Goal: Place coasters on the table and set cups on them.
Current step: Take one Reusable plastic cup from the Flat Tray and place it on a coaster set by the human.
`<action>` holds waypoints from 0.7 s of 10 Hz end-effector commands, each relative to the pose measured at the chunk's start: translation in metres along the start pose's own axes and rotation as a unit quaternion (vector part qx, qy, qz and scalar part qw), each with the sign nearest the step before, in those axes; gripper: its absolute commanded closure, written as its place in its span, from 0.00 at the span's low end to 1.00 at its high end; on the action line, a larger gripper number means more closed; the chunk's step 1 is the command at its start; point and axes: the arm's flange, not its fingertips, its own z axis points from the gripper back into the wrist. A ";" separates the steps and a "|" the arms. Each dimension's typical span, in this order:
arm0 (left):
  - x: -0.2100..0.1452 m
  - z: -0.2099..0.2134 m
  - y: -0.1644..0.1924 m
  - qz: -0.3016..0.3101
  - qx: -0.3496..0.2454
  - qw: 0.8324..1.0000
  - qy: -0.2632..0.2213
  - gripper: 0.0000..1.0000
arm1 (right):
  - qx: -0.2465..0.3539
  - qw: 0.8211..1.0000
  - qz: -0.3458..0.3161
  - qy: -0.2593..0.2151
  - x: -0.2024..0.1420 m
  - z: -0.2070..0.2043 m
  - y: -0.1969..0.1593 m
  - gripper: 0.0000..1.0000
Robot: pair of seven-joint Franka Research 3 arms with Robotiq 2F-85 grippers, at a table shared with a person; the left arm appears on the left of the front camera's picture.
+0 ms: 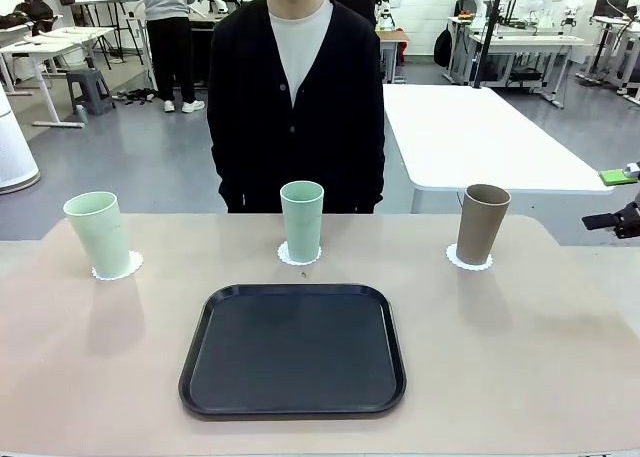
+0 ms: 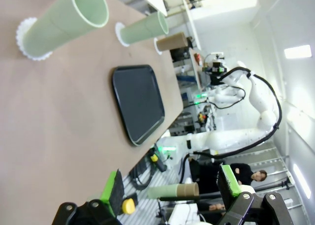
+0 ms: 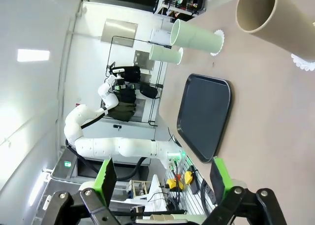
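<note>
Front view: three cups stand upright, long axes vertical, mouths up, each on its own coaster along the far side of the table (image 1: 80, 377): left mint cup (image 1: 98, 234), middle mint cup (image 1: 301, 221), taupe cup (image 1: 482, 224). Left gripper (image 2: 172, 188) and right gripper (image 3: 162, 178) are both released, grasping nothing.

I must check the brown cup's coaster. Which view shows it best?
The front view: the coaster lies whole under the brown cup. The right wrist view cuts it at the edge; the left wrist view shows it tiny.

Matte cups (image 1: 301, 220), matte black plastic tray (image 1: 293, 349).
</note>
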 end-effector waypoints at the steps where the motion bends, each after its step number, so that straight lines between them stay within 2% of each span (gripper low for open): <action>1: -0.002 0.000 -0.002 -0.006 -0.005 1.000 -0.004 0.00 | 0.000 1.000 0.000 0.007 0.006 -0.003 -0.002 0.00; 7: -0.002 0.000 -0.002 -0.006 -0.005 1.000 -0.004 0.00 | 0.000 1.000 0.000 0.007 0.006 -0.003 -0.002 0.00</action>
